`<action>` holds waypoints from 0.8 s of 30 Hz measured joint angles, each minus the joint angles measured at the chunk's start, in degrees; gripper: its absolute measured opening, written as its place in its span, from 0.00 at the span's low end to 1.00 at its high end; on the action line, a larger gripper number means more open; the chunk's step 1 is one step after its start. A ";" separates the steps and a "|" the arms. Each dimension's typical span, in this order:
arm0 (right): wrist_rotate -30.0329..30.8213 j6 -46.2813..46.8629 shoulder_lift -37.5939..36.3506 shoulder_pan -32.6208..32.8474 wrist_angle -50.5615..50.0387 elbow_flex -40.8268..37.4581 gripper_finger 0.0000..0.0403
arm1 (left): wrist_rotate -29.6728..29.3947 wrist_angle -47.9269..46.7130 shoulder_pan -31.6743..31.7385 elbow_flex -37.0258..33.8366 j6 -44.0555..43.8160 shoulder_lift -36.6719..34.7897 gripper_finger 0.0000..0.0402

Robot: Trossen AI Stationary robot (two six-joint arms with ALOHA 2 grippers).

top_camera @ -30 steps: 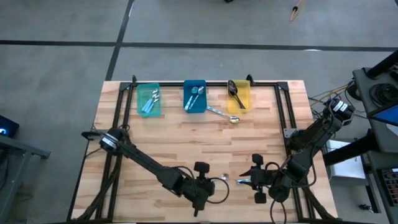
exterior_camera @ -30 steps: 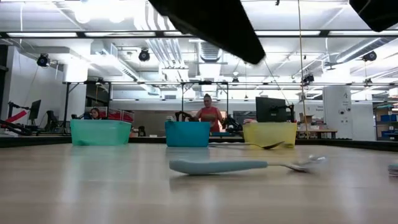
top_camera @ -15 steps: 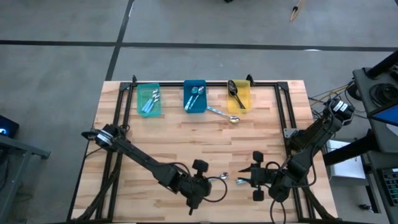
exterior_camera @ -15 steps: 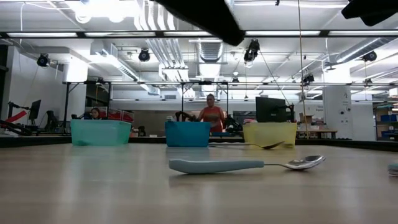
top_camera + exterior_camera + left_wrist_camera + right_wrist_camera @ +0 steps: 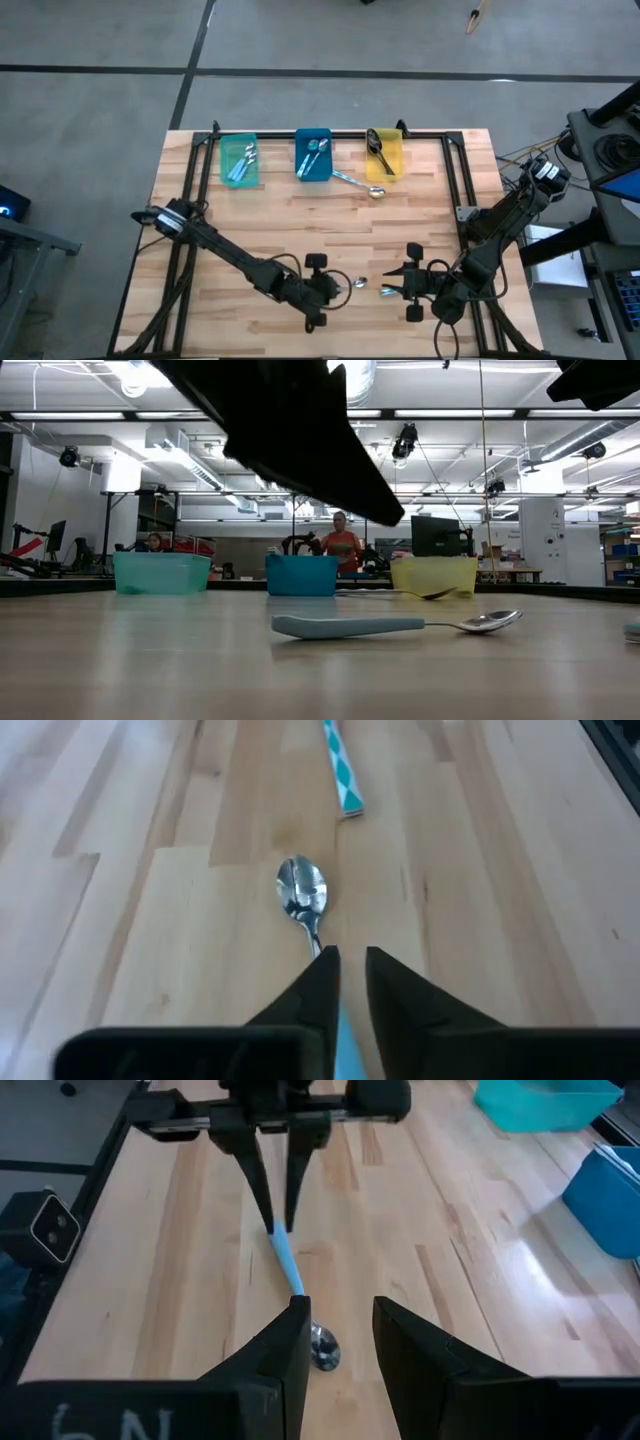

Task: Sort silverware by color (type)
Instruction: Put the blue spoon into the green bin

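Observation:
A spoon [image 5: 356,285] with a shiny silver bowl [image 5: 302,892] and a light-blue handle [image 5: 345,627] lies flat on the wooden table near its front edge, between my two grippers. My left gripper [image 5: 352,960] slants down over the free end of the handle [image 5: 277,1235]. Its fingers stand a narrow gap apart and are clear of the handle in the low view. My right gripper [image 5: 340,1315] hangs open above the table on the bowl's side, with nothing between its fingers. More silverware lies in the three bins at the far edge.
A teal bin [image 5: 238,160], a blue bin [image 5: 313,155] and a yellow bin [image 5: 384,152] stand in a row at the far edge. One more spoon [image 5: 360,184] lies on the table before them. A teal-and-white strip [image 5: 340,770] lies just beyond the spoon's bowl.
My left gripper has come down and moved a little toward the table's far edge, over the spoon's handle. The spoon's bowl end, blurred and slightly raised a second ago, has settled flat on the table and stayed there.

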 joint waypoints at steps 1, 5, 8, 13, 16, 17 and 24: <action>0.00 0.00 -0.01 0.00 -0.01 -0.03 0.25 | 0.04 1.68 0.34 -1.05 -0.67 0.01 0.11; 0.46 -0.02 -0.01 0.00 0.13 -0.03 0.25 | -0.03 10.35 1.48 -5.56 -1.21 0.01 0.24; 1.36 -0.14 -0.01 0.00 0.12 -0.03 0.25 | -0.03 16.11 1.78 -8.60 -1.12 0.01 0.33; 1.44 -0.22 -0.01 0.00 0.14 -0.18 0.25 | 0.02 21.14 1.90 -11.83 -1.69 0.16 0.39; 2.70 -0.42 -0.01 0.00 0.09 -0.42 0.25 | 0.02 24.97 1.90 -12.21 -2.55 1.71 0.39; 3.10 -0.51 -0.01 0.00 0.11 -0.48 0.25 | 0.14 26.34 1.90 -12.08 -2.69 2.65 0.39; 3.94 -0.55 -0.01 0.00 0.18 -0.75 0.25 | 0.06 26.41 2.17 -8.59 -2.59 7.76 0.38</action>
